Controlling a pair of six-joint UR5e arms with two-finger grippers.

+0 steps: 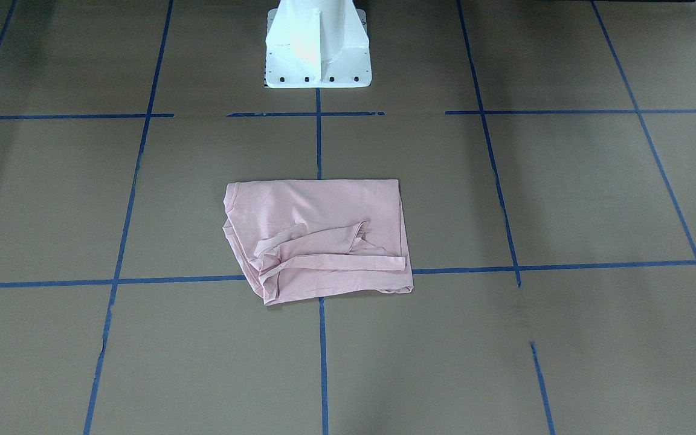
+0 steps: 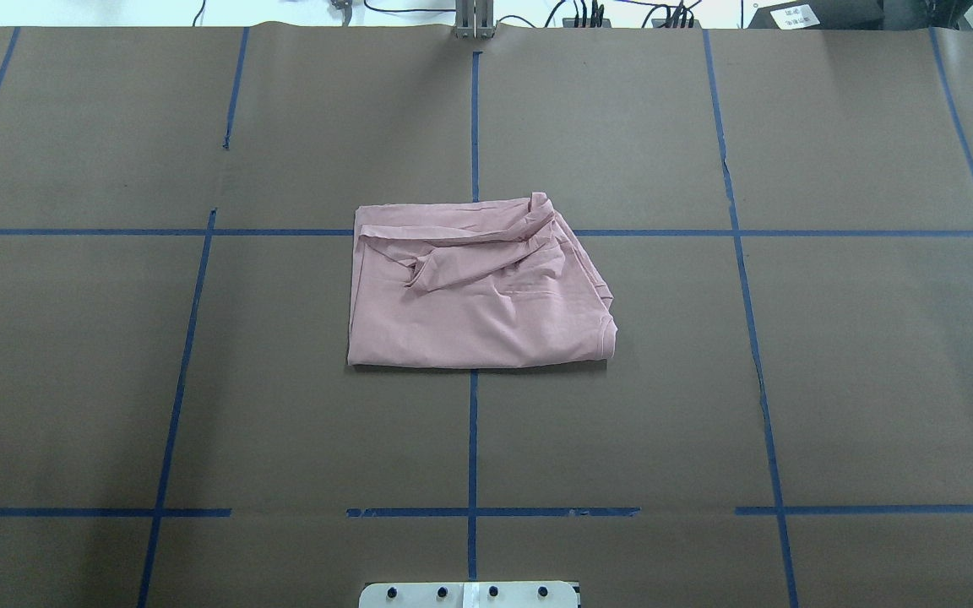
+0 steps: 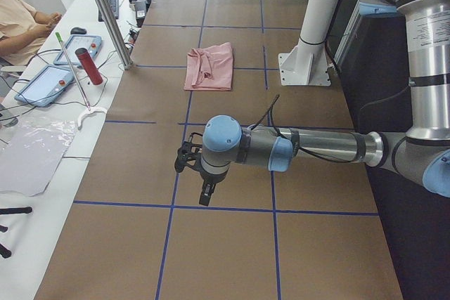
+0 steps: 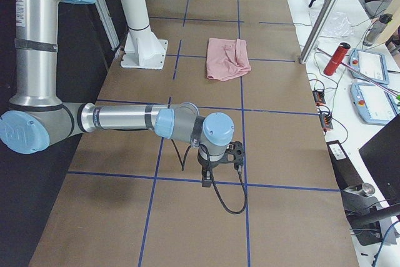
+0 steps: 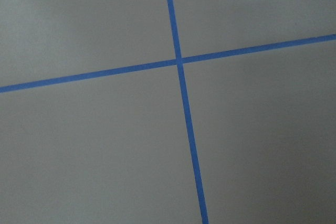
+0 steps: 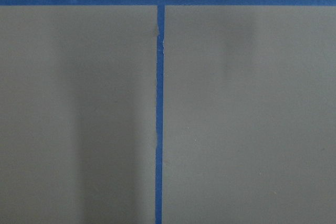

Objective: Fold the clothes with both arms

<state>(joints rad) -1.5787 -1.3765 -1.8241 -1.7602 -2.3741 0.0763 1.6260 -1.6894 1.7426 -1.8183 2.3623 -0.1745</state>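
The pale pink T-shirt [image 1: 318,238] [image 2: 478,295] lies folded into a rough rectangle at the table's middle, plain side up, with a sleeve and a hem strip lying across it. It also shows small in the side views [image 3: 209,67] [image 4: 227,58]. Both arms are held far from it, at the table's two ends. The left gripper [image 3: 188,161] shows only in the exterior left view and the right gripper [image 4: 234,152] only in the exterior right view; I cannot tell whether either is open or shut. Both wrist views show only brown table and blue tape.
The white pedestal [image 1: 318,48] [image 2: 470,594] stands at the robot's side of the table. Blue tape lines [image 2: 473,439] grid the brown surface. Beside the table is a bench with a red cylinder [image 3: 88,65], control tablets [image 4: 369,64] and a seated person [image 3: 21,19].
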